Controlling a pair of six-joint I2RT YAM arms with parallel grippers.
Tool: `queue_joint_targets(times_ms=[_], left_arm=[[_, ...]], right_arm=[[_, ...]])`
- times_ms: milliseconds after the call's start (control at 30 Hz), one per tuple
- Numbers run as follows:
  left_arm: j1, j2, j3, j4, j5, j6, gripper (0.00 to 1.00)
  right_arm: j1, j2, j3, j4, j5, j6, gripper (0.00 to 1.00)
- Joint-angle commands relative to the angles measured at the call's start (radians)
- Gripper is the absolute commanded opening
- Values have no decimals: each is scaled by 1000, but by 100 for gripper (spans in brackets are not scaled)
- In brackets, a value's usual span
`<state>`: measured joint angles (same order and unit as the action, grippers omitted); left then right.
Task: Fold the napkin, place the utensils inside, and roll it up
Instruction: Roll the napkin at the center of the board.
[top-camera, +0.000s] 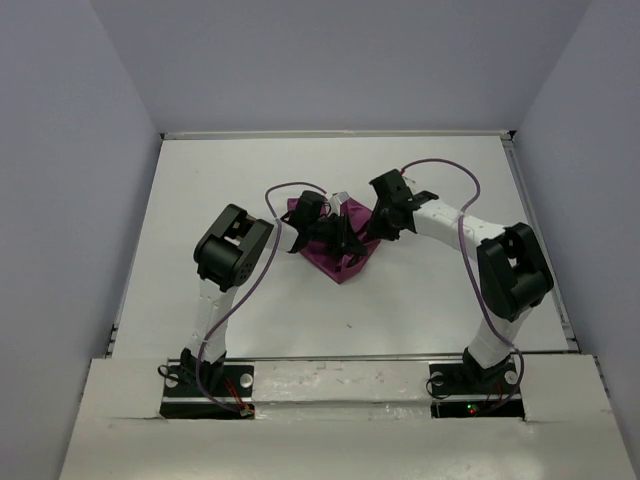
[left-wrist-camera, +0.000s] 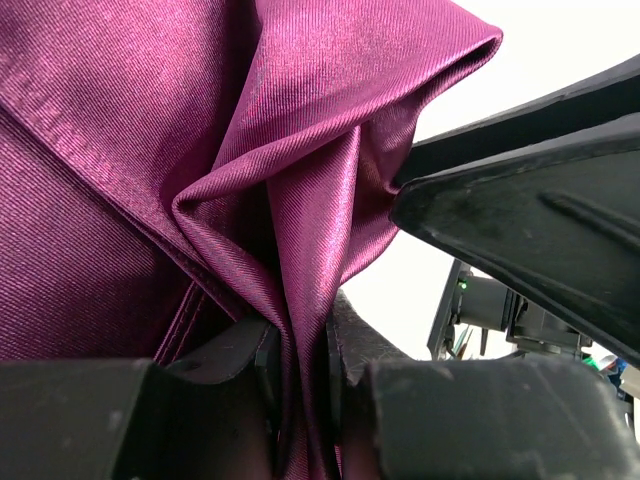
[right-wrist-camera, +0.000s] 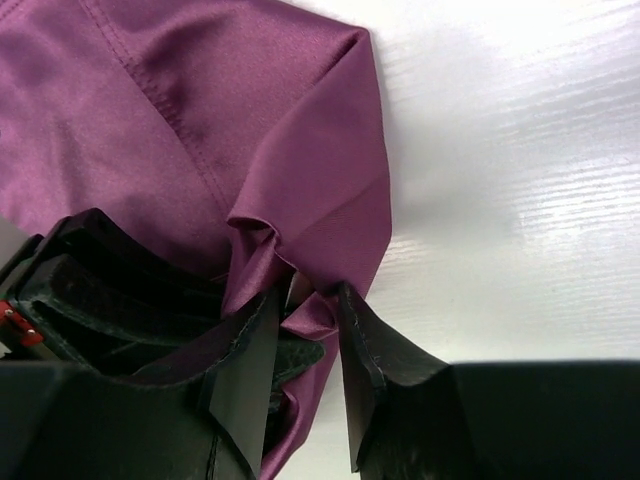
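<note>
The plum-purple napkin (top-camera: 341, 263) lies bunched in the middle of the white table, between both grippers. My left gripper (top-camera: 322, 233) is shut on an upright fold of the napkin (left-wrist-camera: 300, 150); in the left wrist view the cloth is pinched between the jaws (left-wrist-camera: 300, 370). My right gripper (top-camera: 363, 238) comes in from the right. In the right wrist view its jaws (right-wrist-camera: 308, 312) stand partly apart around a crumpled corner of the napkin (right-wrist-camera: 200, 100), and a sliver of light shows beside one finger. I cannot make out the utensils; they are hidden.
The white table (top-camera: 250, 180) is walled by grey panels at the back and sides. Purple cables (top-camera: 455, 175) loop off both arms. The right gripper's black body (left-wrist-camera: 530, 210) sits close beside my left jaws. A raised ledge (top-camera: 340, 370) runs along the near edge.
</note>
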<state>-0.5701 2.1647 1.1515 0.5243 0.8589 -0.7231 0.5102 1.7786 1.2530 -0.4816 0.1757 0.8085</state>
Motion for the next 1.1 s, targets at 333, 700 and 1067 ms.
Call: queue_joint_targets(times_ms=[333, 700, 1067], left_arm=[[-4, 1, -12, 25, 46, 5, 0], [-4, 3, -15, 26, 51, 8, 0], [-4, -2, -15, 25, 55, 11, 0]], right_arm=[[-6, -122, -106, 38, 38, 0, 36], [-6, -101, -112, 49, 13, -5, 36], [-6, -28, -55, 98, -58, -32, 16]])
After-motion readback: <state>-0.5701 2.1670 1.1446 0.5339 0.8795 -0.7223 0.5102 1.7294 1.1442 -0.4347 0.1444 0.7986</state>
